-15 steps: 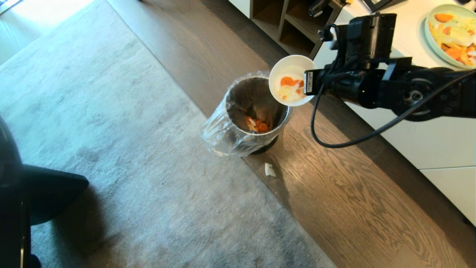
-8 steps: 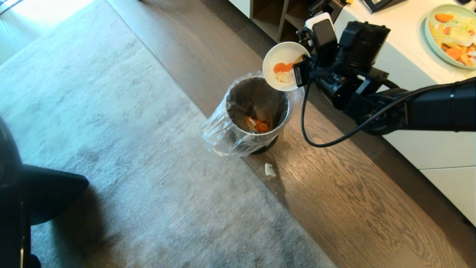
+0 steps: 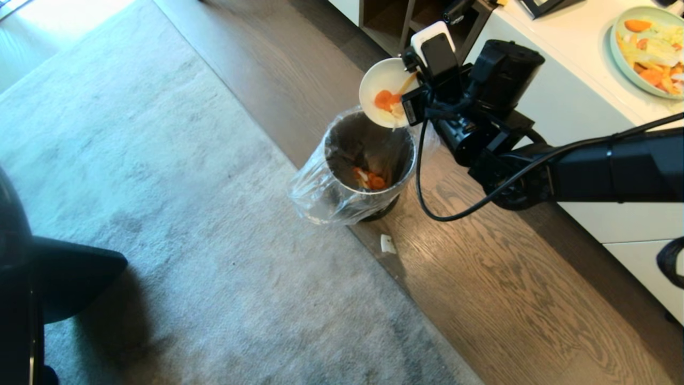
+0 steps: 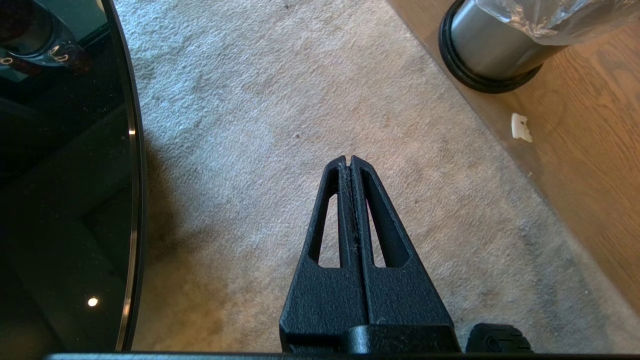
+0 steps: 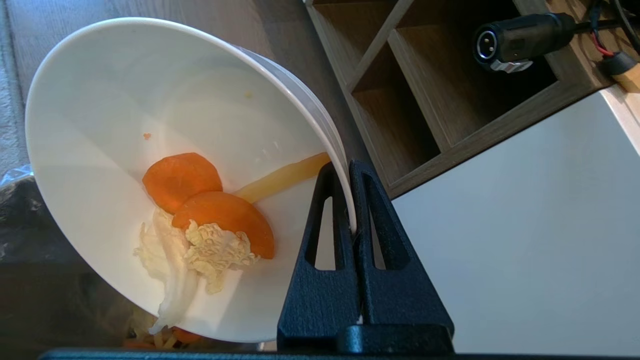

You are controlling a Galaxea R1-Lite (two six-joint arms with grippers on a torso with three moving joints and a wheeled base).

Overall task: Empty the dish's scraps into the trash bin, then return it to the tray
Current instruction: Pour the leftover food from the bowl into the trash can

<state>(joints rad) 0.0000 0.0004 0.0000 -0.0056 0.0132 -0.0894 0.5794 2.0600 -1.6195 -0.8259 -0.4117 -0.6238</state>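
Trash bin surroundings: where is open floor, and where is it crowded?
Free: the carpet left of the trash bin, and the wood floor below the white scrap. Crowded: above the bin's rim, where the right gripper tilts the dish, beside the cabinet.

White dish tilted above steel trash bin, scraps sliding

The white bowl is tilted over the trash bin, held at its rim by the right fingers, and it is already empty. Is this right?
Not empty. The right wrist view shows carrot slices and cabbage still in the white bowl. It is tilted over the trash bin, the right fingers pinching its rim.
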